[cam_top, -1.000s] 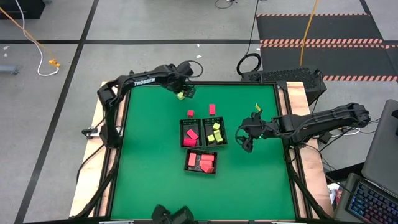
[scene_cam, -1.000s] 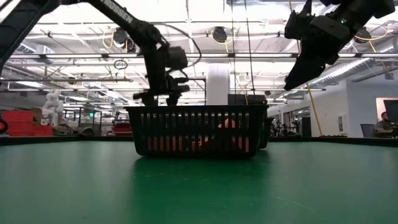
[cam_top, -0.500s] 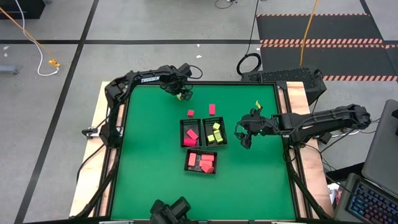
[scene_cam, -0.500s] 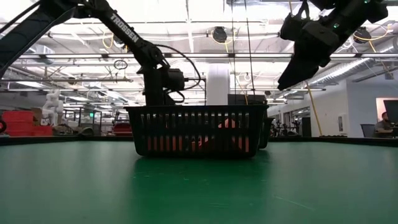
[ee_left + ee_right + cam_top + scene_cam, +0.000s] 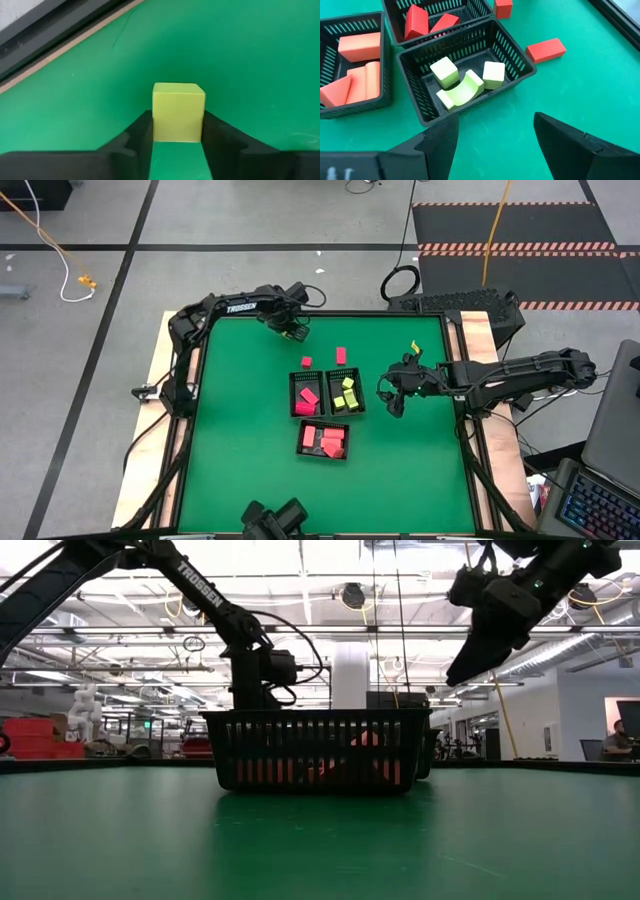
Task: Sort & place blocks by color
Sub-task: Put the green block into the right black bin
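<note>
A yellow-green cube [image 5: 178, 117] sits between my left gripper's [image 5: 177, 135] fingers near the table's far edge. From above, the gripper [image 5: 293, 332] covers it. Two loose red blocks [image 5: 306, 362] [image 5: 341, 355] lie on the mat beyond the trays. A small yellow tag is fixed on my right arm. One mesh tray [image 5: 465, 75] holds three yellow-green blocks, and two others [image 5: 307, 393] [image 5: 324, 440] hold red ones. My right gripper [image 5: 492, 140] is open and hovers above the mat just right of the yellow-green tray [image 5: 345, 392]. My left gripper pinches the yellow-green cube by two opposite side faces [image 5: 156, 125], one finger on each side. The fingers come from above, slanting down toward the mat. The cube is upright. Whether its underside is on the mat or just off it I cannot tell.
The three black trays stand together at mid table; in the low view the nearest one [image 5: 315, 750] hides my left gripper's fingers. The table's raised far rim [image 5: 55, 45] runs close behind the cube. Open green mat lies left of and in front of the trays.
My left gripper has come down over the yellow-green cube near the far edge, dropping behind the tray top in the low view, then stayed still. My right gripper has drifted slightly left toward the trays, staying open and high.
</note>
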